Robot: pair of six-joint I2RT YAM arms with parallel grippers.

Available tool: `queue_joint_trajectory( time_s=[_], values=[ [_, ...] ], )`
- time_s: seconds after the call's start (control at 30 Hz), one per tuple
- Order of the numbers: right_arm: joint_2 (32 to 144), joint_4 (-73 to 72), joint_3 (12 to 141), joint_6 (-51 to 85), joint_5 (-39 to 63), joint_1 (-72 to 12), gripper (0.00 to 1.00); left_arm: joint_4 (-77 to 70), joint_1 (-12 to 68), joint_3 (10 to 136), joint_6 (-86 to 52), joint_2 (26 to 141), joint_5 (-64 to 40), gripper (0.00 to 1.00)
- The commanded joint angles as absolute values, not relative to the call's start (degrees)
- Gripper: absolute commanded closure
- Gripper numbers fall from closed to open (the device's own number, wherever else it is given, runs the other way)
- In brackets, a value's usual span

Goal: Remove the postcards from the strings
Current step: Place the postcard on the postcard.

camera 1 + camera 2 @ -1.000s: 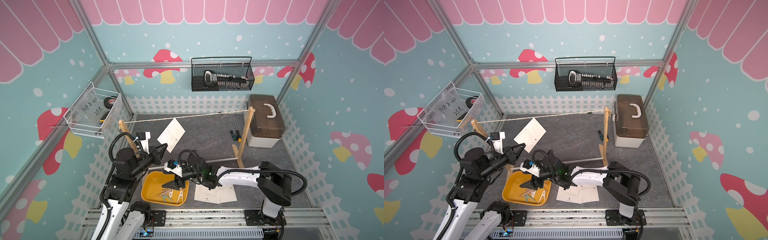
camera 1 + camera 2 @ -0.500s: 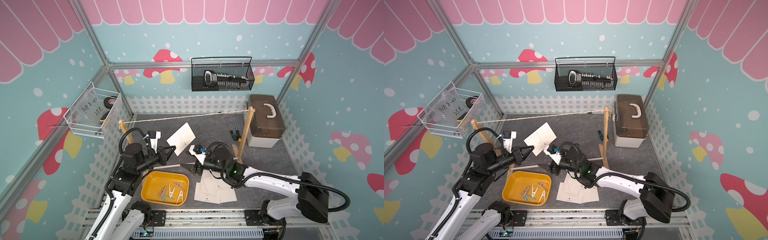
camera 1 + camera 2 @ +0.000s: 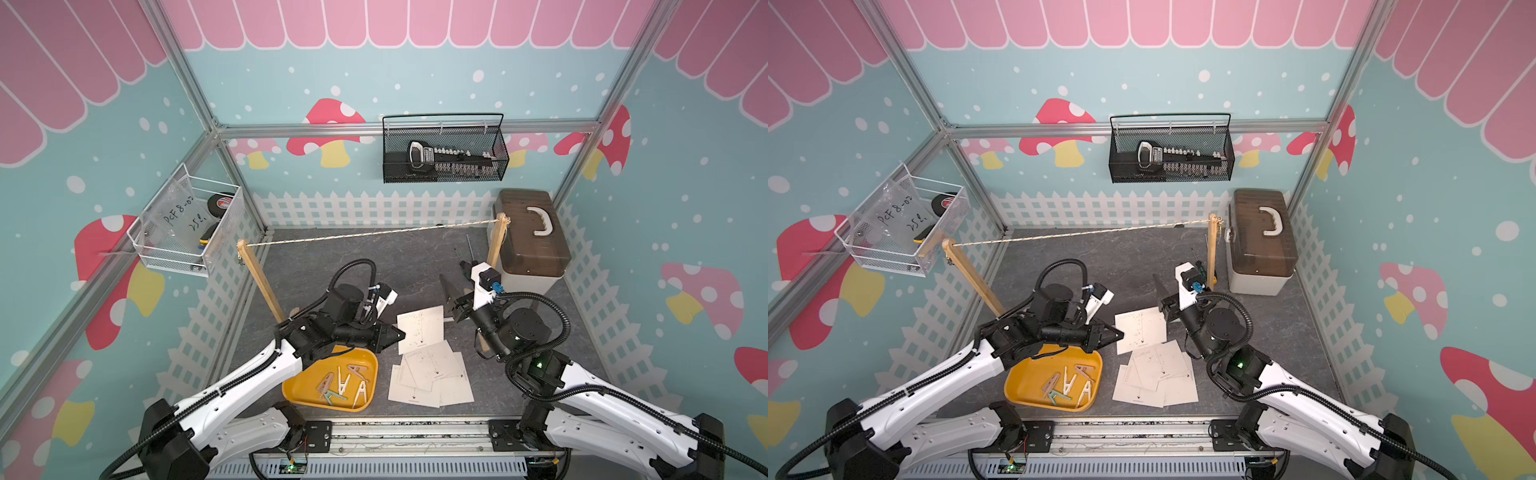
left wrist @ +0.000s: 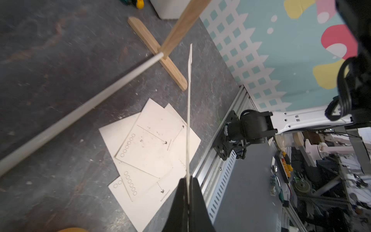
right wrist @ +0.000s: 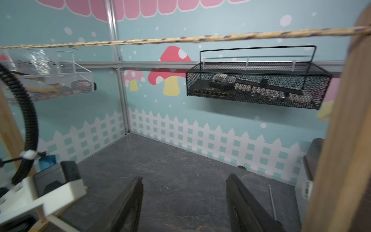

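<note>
Off-white card stock, 5 postcards total as far as overlap lets me count. One postcard (image 3: 420, 330) is pinched at its edge by the left gripper (image 3: 398, 335), jaws clenched on it. In both top views it shows face up, w/ faint dotted line + small dark arrow visible (image 3: 1140, 328). Left wrist view shows it edge-on (image 4: 188, 120), thin and slightly bowed, running out from the black fingertips (image 4: 181, 192) over the pile. Whether its far end touches the floor: can't tell.

Remaining cards sit in a loose pile (image 3: 432, 378) on the grey floor, overlapping at diff angles, just beside the yellow tray (image 3: 291, 390). Left wrist view gives best detail (image 4: 144, 152): dotted straight line ending in an arrowhead, plus a row of tiny rings along one edge.

String (image 3: 374, 235) is a twisted beige/yellow cord, taut btw the left wooden post (image 3: 259, 278) and right wooden post (image 3: 496, 241), well above and behind the cards. Right wrist view has it crossing near the frame top (image 5: 180, 39).

Right gripper (image 5: 184, 178) has jaws released, spread apart w/ only floor btw them, aimed toward the back fence, near the right post.

Tray holds several clothespins (image 3: 345, 384), pale and tan, one teal. White rod (image 4: 80, 112) joins the posts' feet. Brown-lidded toolbox (image 3: 528, 245) stands behind the right post.
</note>
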State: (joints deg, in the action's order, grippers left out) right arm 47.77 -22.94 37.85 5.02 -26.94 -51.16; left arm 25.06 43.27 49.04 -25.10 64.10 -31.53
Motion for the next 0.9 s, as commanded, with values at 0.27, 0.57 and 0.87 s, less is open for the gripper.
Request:
queue_joint_trajectory(
  time_s=[0.27, 0.57, 0.87],
  values=[
    [48.76, -21.96, 35.88, 5.03, -30.92, -49.75, 0.35, 16.86, 50.54, 48.35, -32.55, 77.4, -32.08, 1.0],
    [51.05, -18.74, 35.5, 10.04, -30.93, -48.71, 0.35, 13.51, 50.43, 50.35, -31.82, 86.15, -32.1, 0.86],
    [51.75, -16.27, 34.32, 15.11, -30.01, -47.23, 0.35, 11.79, 48.11, 50.91, -31.14, 86.4, -26.18, 0.3]
  ],
)
